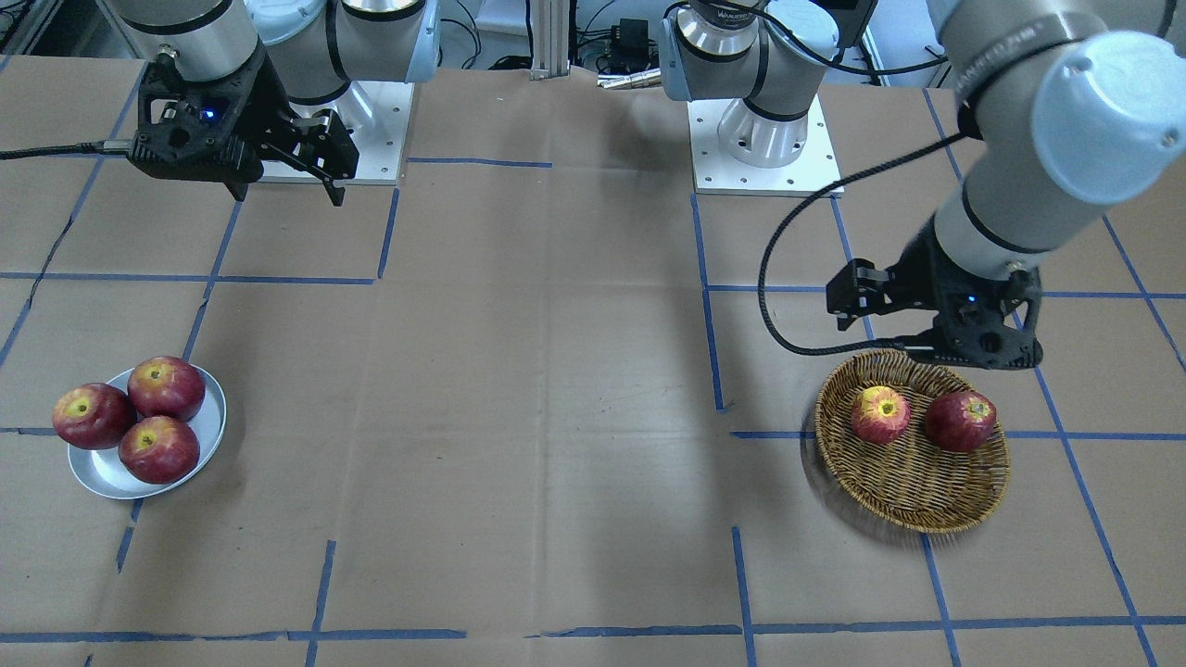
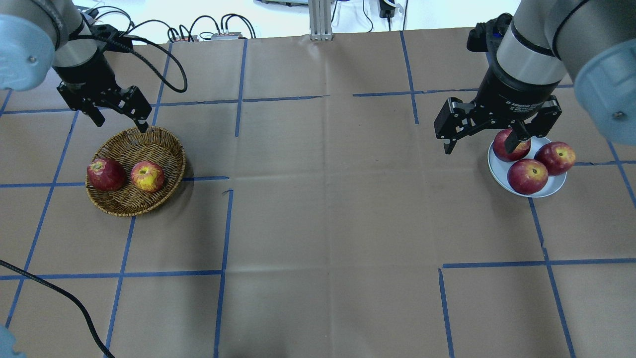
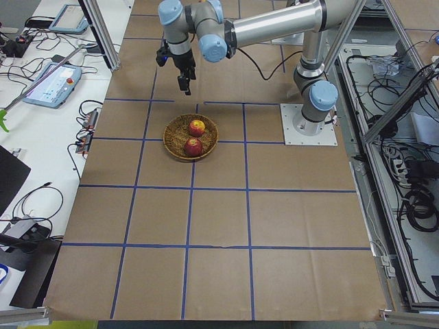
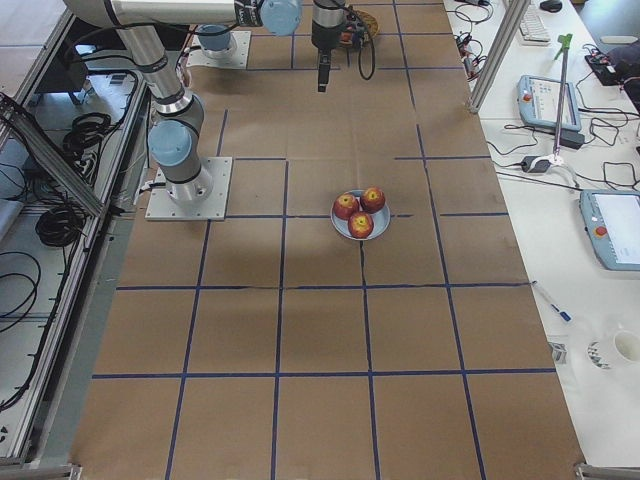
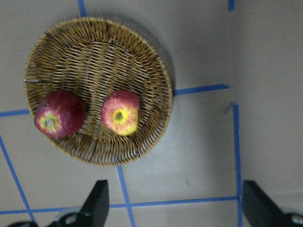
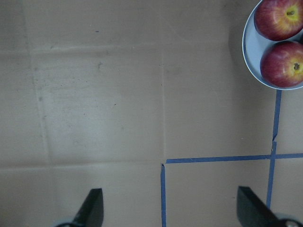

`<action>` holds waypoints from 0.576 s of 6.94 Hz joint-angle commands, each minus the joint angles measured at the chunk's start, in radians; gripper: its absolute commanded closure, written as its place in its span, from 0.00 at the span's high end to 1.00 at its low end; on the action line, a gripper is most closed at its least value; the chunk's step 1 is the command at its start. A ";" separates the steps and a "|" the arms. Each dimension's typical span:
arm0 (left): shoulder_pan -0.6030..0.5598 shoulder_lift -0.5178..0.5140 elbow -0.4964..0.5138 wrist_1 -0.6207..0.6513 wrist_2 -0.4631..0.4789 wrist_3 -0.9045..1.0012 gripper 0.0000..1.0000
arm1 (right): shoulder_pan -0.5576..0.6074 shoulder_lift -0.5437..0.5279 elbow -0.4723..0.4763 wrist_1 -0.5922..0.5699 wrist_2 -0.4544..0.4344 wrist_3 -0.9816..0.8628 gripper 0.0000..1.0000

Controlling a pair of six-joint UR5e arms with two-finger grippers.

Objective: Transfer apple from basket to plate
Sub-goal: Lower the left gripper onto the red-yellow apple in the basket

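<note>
The apple (image 2: 147, 176), pale pinkish-red with a yellow top, lies in the wicker basket (image 2: 144, 144) beside a darker red apple (image 2: 105, 174). It also shows in the front view (image 1: 880, 414) and the left wrist view (image 5: 120, 113). My left gripper (image 2: 121, 124) hangs open and empty above the basket's far rim, apart from both apples. The silver-grey plate (image 2: 549, 190) holds three dark-red apples (image 2: 526, 176). My right gripper (image 2: 479, 146) is open and empty, raised above the table just beside the plate (image 6: 251, 52).
The table is brown cardboard crossed by blue tape lines. The robot bases stand on white mounts (image 1: 764, 171) at the robot's edge. A black cable (image 2: 59, 293) lies at the near left.
</note>
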 commanded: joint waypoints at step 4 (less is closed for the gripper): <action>0.045 -0.125 -0.153 0.269 -0.021 0.192 0.98 | 0.000 0.000 -0.002 -0.006 0.000 -0.006 1.00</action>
